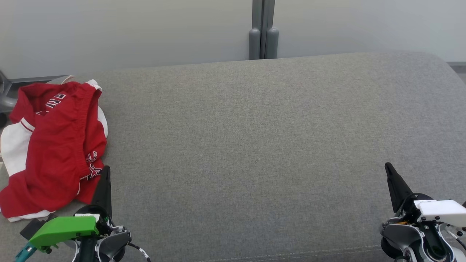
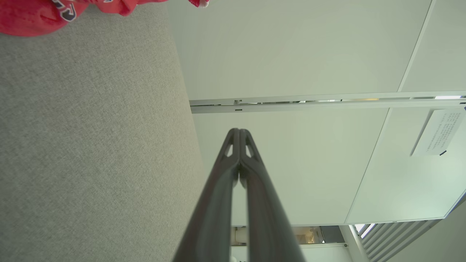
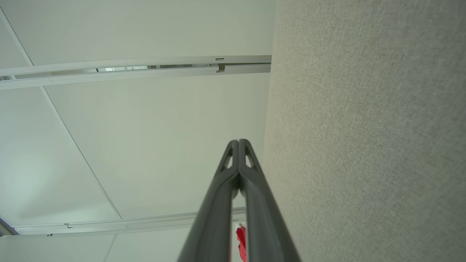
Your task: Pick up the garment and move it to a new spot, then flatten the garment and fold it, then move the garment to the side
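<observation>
Red and white cloth is seen bunched at the left end of the grey padded surface [image 1: 255, 145] in the head view, where the garment [image 1: 54, 145] lies crumpled with dark lettering showing on its folds. From that view the pale wall panels [image 1: 145, 29] and a grey post [image 1: 263, 29] behind the surface are also made out. In the left wrist view only a red corner of the garment [image 2: 29, 16] is caught at the upper left, and a paper notice [image 2: 437, 131] on the wall is shown, which the head view lacks. In the right wrist view a thin red sliver of the garment [image 3: 241, 243] is glimpsed low between the fingers. The left gripper [image 1: 106, 171], under a green cover [image 1: 62, 229], is placed just beside the garment's near right edge; its fingers [image 2: 225, 171] are pressed fully together and nothing is held. The right gripper [image 1: 389, 169], under a white cover [image 1: 442, 209], is set well apart at the right, its fingers [image 3: 224, 182] likewise pressed together on nothing.
</observation>
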Controlling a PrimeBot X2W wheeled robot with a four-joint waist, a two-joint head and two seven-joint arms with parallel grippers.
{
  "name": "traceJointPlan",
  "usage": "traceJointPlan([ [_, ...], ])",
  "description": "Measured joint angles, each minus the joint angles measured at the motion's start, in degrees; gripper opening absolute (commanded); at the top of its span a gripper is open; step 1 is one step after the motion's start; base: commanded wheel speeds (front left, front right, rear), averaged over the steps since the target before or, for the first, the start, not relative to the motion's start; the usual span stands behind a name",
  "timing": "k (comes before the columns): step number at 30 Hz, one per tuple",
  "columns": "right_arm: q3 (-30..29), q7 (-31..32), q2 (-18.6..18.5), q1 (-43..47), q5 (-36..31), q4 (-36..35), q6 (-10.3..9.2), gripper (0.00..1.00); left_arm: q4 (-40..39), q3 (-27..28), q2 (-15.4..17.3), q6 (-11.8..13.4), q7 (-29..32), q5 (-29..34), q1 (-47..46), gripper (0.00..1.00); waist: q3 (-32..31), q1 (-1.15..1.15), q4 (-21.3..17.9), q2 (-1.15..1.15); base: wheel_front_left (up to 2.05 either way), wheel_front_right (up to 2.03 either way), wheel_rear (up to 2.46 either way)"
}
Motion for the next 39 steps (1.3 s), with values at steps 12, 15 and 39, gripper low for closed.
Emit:
traceJointPlan([
  [12,0.0,0.0,0.0,0.0,0.0,0.0,0.0,0.0,0.0,0.0,0.0,0.0,0.0,0.0,0.0,0.0,0.0,0.0,0.0,0.0,0.0,0.0,0.0],
  [15,0.0,0.0,0.0,0.0,0.0,0.0,0.0,0.0,0.0,0.0,0.0,0.0,0.0,0.0,0.0,0.0,0.0,0.0,0.0,0.0,0.0,0.0,0.0],
  [39,3.71,-4.66,0.91,2.75,-4.9,2.0,-0.02,1.0,0.16,-2.69,-0.34,0.56,-3.92,4.92,3.86,1.0,-0.66,0.0,-0.03,0.0,0.0,0.0,0.0],
])
